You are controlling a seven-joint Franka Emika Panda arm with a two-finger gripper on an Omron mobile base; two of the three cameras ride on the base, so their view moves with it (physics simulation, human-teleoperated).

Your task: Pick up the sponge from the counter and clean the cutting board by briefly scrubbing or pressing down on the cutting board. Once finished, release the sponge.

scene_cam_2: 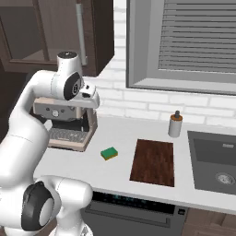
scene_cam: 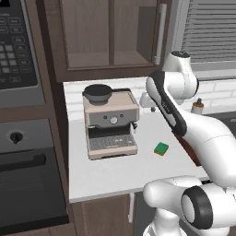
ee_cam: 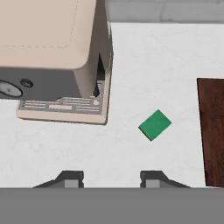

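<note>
**A:** Here's the bench [scene_cam_2: 138, 133], pale and smooth, and the sponge [scene_cam_2: 109, 153] lies flat on it, green side up with a yellow edge showing underneath. It sits between the coffee machine [scene_cam_2: 69, 124] and the cutting board [scene_cam_2: 154, 162], touching neither.

**B:** From the left base camera I see the same sponge [scene_cam: 161, 148] just off the machine's [scene_cam: 110, 120] front right corner, turned at an angle to the bench [scene_cam: 115, 170] edge. The arm's white links cover most of what lies to its right.

**A:** The board is a dark reddish-brown rectangle, flat on the bench, nothing on it. Behind it stands a small bottle [scene_cam_2: 175, 124] by the tiled wall, and the dark sink [scene_cam_2: 214, 161] opens just to the board's right.

**B:** Now the tool [ee_cam: 112, 178]. The hand camera looks straight down from well above the bench [ee_cam: 153, 65]. Its two dark fingertips [ee_cam: 70, 178] rise at the bottom, with bare bench between them.

**A:** Holding anything?

**B:** Nothing. The jaws are open, and empty. The sponge [ee_cam: 155, 124] shows as a green diamond up and to the right of them, well apart.

**A:** And the board [ee_cam: 212, 131] runs down the right edge of that view, with the machine's [ee_cam: 61, 61] beige top and drip tray in the upper left.

**B:** In the right base view the hand hangs high, in front of the machine.
</note>
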